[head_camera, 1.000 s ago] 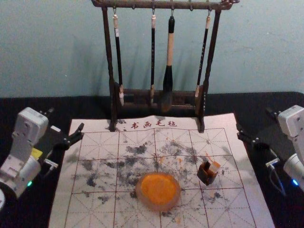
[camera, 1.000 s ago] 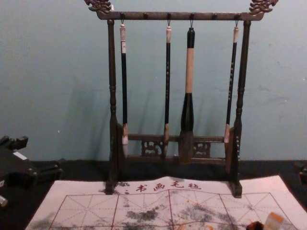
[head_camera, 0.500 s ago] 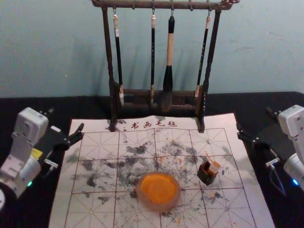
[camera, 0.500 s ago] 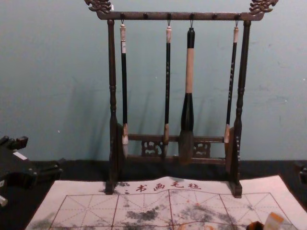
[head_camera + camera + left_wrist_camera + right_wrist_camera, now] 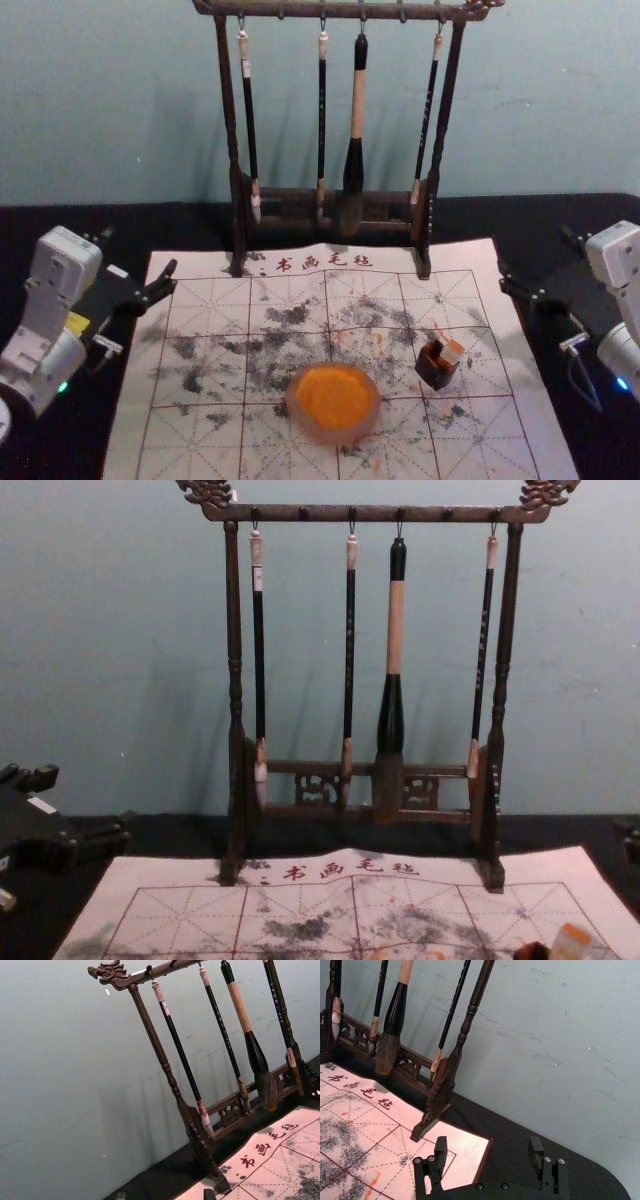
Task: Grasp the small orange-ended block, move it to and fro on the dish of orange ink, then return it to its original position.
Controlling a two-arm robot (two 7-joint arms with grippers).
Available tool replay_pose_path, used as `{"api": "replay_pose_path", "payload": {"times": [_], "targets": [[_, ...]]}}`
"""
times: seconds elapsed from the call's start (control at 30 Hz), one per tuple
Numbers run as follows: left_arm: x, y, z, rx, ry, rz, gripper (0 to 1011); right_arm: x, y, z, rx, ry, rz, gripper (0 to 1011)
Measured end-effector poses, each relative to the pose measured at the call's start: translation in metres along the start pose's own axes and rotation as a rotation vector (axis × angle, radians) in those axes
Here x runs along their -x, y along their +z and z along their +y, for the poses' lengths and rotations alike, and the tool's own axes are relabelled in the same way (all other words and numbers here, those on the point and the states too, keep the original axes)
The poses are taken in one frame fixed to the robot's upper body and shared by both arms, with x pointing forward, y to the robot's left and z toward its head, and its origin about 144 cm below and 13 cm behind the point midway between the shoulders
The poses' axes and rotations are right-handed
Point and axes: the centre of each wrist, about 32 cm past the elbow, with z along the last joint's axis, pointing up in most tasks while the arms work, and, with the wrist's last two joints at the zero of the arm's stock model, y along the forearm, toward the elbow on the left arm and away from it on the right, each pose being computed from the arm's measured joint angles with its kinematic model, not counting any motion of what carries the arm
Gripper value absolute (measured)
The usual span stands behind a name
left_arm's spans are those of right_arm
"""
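In the head view, the small pale block with an orange end (image 5: 451, 352) leans in a dark square holder (image 5: 434, 372), right of the round dish of orange ink (image 5: 334, 402). The block (image 5: 571, 942) also shows at the chest view's lower right. My left gripper (image 5: 140, 252) is held off the mat's left edge, far from the dish. My right gripper (image 5: 534, 250) is beyond the mat's right edge, behind and to the right of the holder. Both the left gripper (image 5: 165, 1195) and the right gripper (image 5: 487, 1146) stand open, nothing between their fingers.
A dark wooden rack (image 5: 330, 195) with several hanging brushes stands at the back, its feet on the far edge of the ink-stained grid mat (image 5: 200, 440). Black cloth (image 5: 545, 330) covers the table around the mat, and a wall rises behind.
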Motion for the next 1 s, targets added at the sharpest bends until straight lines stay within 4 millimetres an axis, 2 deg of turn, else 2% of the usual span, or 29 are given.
{"api": "replay_pose_path", "payload": {"times": [1.0], "targets": [[0.0000, 0.0000, 0.0000, 0.000, 0.000, 0.000, 1001, 0.0000, 0.0000, 0.0000, 0.000, 0.000, 0.000, 1000]]}}
